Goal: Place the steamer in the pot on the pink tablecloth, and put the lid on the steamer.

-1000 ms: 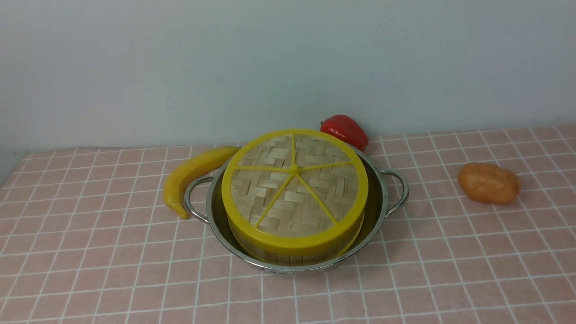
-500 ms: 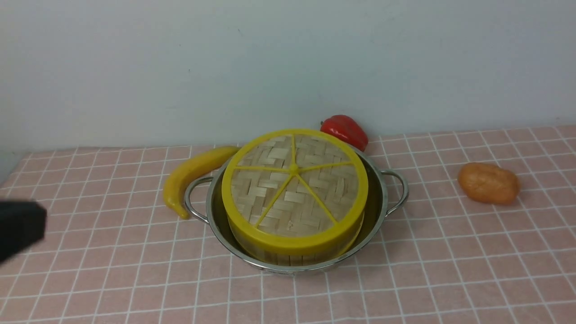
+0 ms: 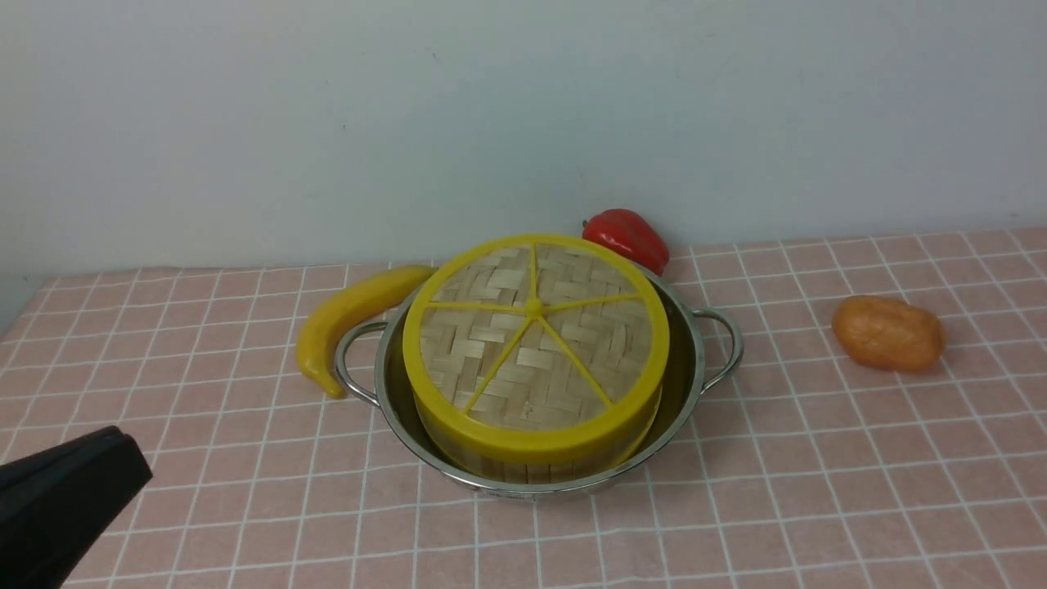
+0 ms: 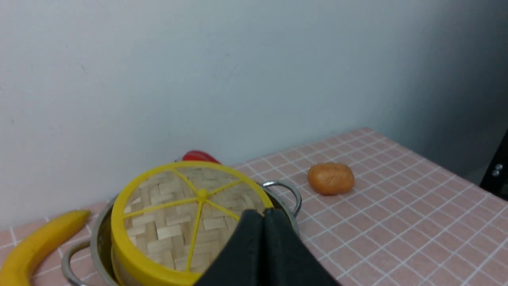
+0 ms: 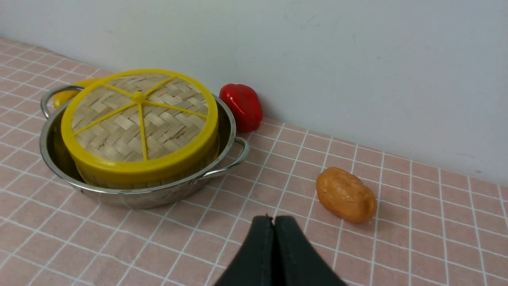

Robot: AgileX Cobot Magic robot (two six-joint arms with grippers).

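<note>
The shiny steel pot (image 3: pixel 685 372) stands on the pink tablecloth (image 3: pixel 818 491). Inside it sits the bamboo steamer (image 3: pixel 523 468), of which only the side wall shows. The woven lid (image 3: pixel 536 335) with yellow rim and spokes lies flat on top and covers the basket's inside. My left gripper (image 3: pixel 129 462) hangs shut and empty at the near left, well clear of the pot; its wrist view shows the closed tips (image 4: pixel 264 212) in front of the lid (image 4: pixel 178 210). My right gripper (image 5: pixel 274 219) is also shut and empty, off to the near right of the pot (image 5: pixel 158 194).
A yellow banana (image 3: pixel 352 315) lies against the pot's left handle. A red pepper (image 3: pixel 630 237) sits behind the pot by the wall. An orange-brown potato (image 3: pixel 887 331) lies on the cloth to the right.
My left gripper has come into the front view at the left edge and dropped toward the near corner. Pot, steamer and lid have not moved.
</note>
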